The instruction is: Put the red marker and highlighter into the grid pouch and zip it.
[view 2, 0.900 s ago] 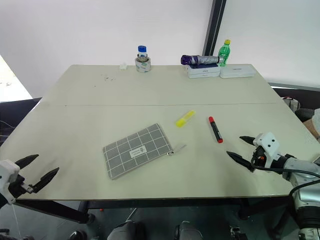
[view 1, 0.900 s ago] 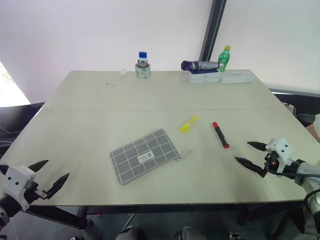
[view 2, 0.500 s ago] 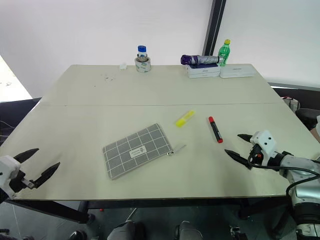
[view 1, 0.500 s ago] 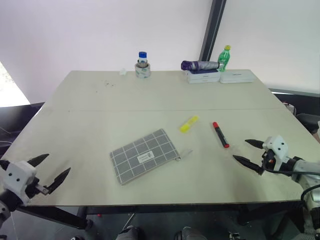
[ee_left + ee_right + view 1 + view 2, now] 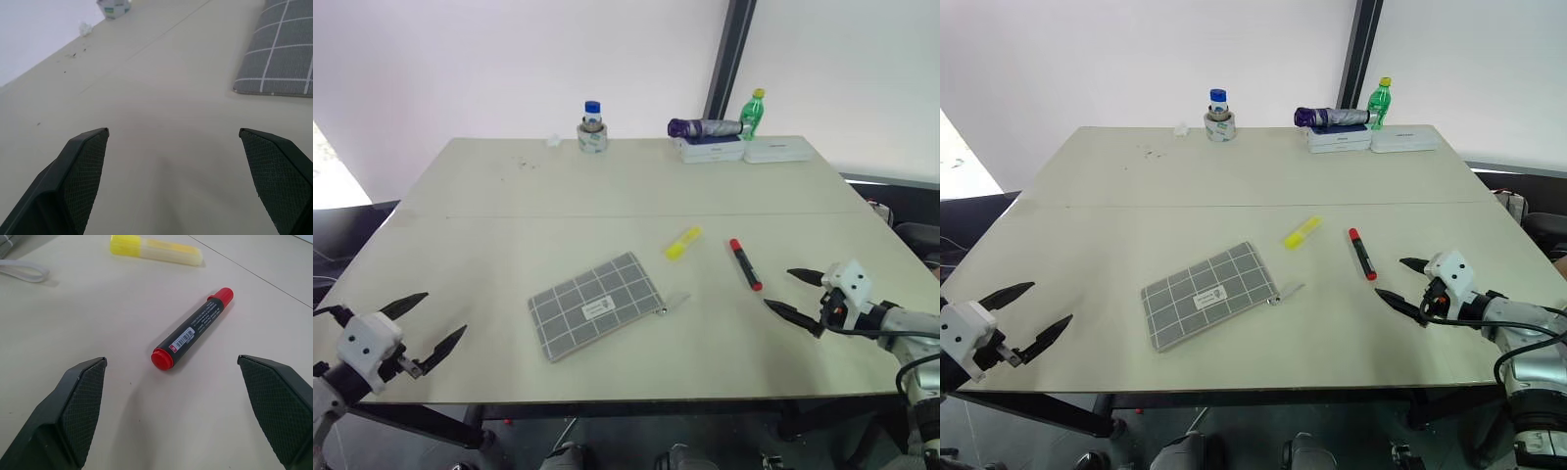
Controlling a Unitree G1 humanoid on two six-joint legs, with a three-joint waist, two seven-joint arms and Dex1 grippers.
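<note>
I see the flat grey fabric pouch with a white grid pattern lying askew on the pale bench, a little toward my near edge, its zipper pull tab trailing off the right-hand corner. The stubby yellow highlighter lies just beyond that corner, apart from the pouch. The slim red marker with a black middle band lies to the right of the highlighter, near it but not touching. My right hand hovers over the bench just to the right of the marker, fingers spread wide, holding nothing; in the right wrist view the marker sits between the two fingers, ahead of them. My left hand is at the near left corner of the bench, well apart from the pouch, also spread wide and empty. Along the far edge stand a blue-capped jar, a green bottle and flat white boxes.
</note>
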